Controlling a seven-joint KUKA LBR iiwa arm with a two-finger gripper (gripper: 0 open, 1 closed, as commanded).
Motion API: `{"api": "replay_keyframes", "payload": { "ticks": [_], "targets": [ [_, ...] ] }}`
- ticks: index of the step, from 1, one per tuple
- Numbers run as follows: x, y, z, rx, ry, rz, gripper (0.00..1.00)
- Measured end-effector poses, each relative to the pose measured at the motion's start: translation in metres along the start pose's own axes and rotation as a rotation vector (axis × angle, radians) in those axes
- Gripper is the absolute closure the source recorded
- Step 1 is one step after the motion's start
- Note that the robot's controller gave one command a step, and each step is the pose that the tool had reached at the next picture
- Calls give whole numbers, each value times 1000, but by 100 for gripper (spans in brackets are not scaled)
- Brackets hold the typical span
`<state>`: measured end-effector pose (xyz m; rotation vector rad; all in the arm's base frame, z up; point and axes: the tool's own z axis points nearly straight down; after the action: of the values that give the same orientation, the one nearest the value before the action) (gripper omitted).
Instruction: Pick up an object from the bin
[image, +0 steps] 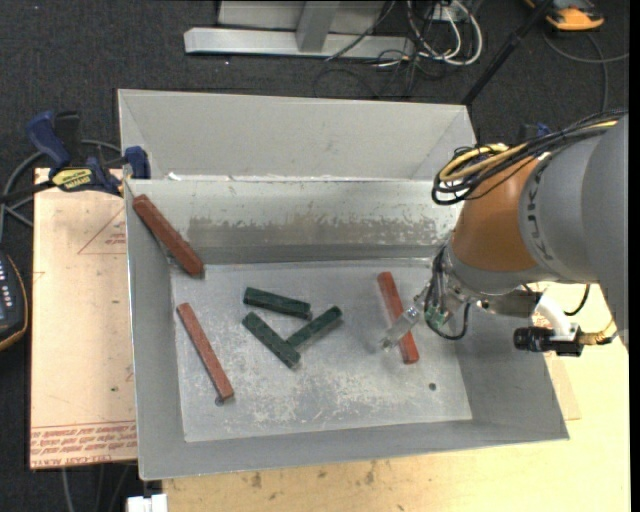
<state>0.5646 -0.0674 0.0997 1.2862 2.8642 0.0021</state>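
The gripper (401, 330) hangs low over the lower half of a short reddish-brown rectangular bar (388, 292), which lies flat on the floor of the grey metal bin (300, 420). Whether the jaws are apart or together I cannot tell. A good grasp would likely straddle this bar across its narrow width, near its middle. Three dark green bars (290, 325) lie well to its left, clear of the approach.

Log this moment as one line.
gripper | low over red-brown stick, right side of bin | stick lying on floor | three green blocks at centre
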Motion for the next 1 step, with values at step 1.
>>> {"api": "replay_keyframes", "payload": {
  "ticks": [1],
  "targets": [
    [-1,3,31,2,3,-312,0]
  ]
}}
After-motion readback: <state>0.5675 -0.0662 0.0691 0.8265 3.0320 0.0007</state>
